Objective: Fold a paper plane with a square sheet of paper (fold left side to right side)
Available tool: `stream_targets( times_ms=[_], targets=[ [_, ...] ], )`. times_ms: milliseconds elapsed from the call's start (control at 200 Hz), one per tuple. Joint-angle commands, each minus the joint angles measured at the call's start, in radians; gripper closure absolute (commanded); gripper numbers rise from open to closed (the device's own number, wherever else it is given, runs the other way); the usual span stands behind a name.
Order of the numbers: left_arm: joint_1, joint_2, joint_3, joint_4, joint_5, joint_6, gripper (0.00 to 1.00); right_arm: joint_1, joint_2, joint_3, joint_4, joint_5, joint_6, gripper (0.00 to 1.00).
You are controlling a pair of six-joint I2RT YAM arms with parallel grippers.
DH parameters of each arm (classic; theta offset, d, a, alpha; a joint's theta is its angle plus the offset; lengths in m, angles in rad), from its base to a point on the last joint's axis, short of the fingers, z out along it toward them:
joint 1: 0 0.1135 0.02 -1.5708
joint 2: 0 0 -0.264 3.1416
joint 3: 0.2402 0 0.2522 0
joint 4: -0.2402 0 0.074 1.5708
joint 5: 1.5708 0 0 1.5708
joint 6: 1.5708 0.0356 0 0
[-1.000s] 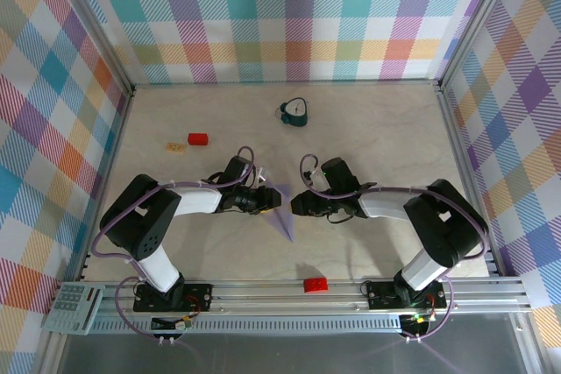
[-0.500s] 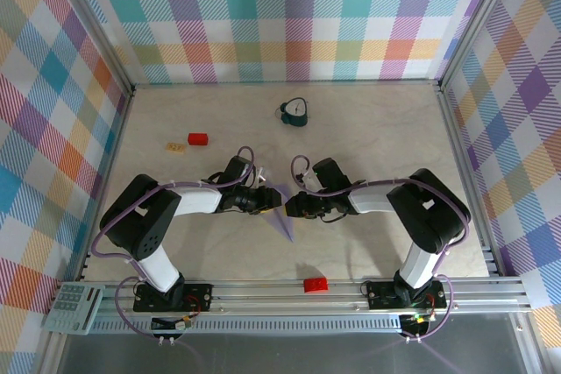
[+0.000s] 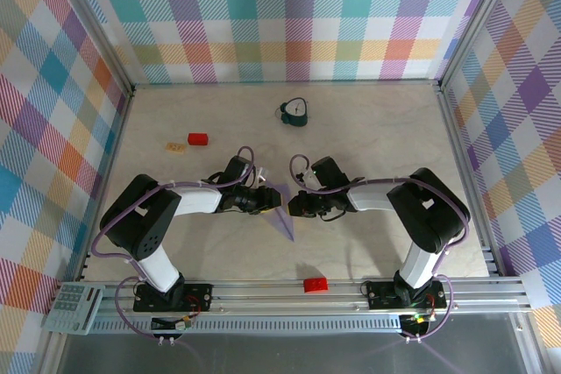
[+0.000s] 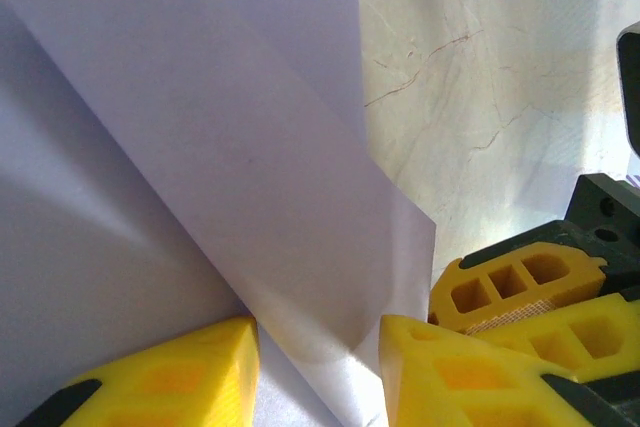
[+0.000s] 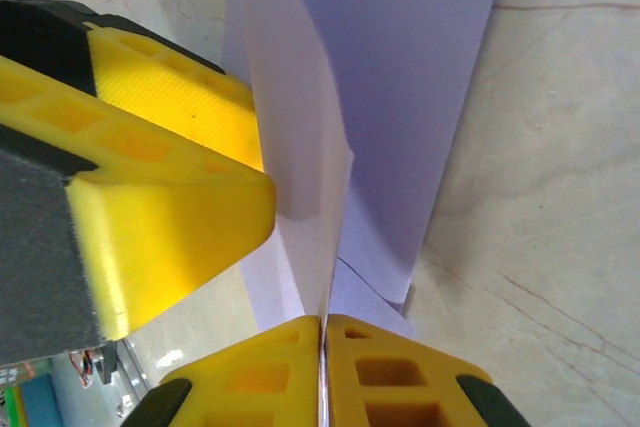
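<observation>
The pale lavender paper (image 3: 282,215) lies mid-table, folded into a narrow pointed wedge with a raised flap. My left gripper (image 3: 266,200) is at its left edge. In the left wrist view the yellow fingers (image 4: 170,377) stand apart, and the creased paper (image 4: 250,167) runs between them; the left gripper (image 4: 320,377) is open. My right gripper (image 3: 294,206) meets the paper from the right. In the right wrist view the right gripper (image 5: 323,367) is shut on the paper's upright flap (image 5: 300,147), beside the flat layer (image 5: 400,97). A left finger (image 5: 150,177) is close on the other side.
A dark teal clock-like object (image 3: 295,112) stands at the back centre. A red block (image 3: 197,139) and a small tan piece (image 3: 176,146) lie back left. Another red block (image 3: 315,284) sits near the front rail. The two grippers almost touch.
My right gripper has slid left, up to the paper's right edge and close to the left gripper. The left arm and the paper have stayed put.
</observation>
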Motion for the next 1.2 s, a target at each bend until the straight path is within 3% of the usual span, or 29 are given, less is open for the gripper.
stream_targets(
  times_ms=[0,730,1195],
  targets=[
    [-0.010,0.036,0.001,-0.032,-0.045,0.015,0.63,0.008,0.023,0.029,-0.048,0.024,-0.029,0.90],
    [-0.010,0.008,-0.004,-0.043,-0.059,0.018,0.63,0.035,0.070,0.036,-0.135,0.117,-0.028,0.95],
    [-0.009,-0.139,0.065,-0.167,-0.096,0.060,0.63,0.052,0.088,0.031,-0.158,0.147,-0.019,0.99]
  ],
)
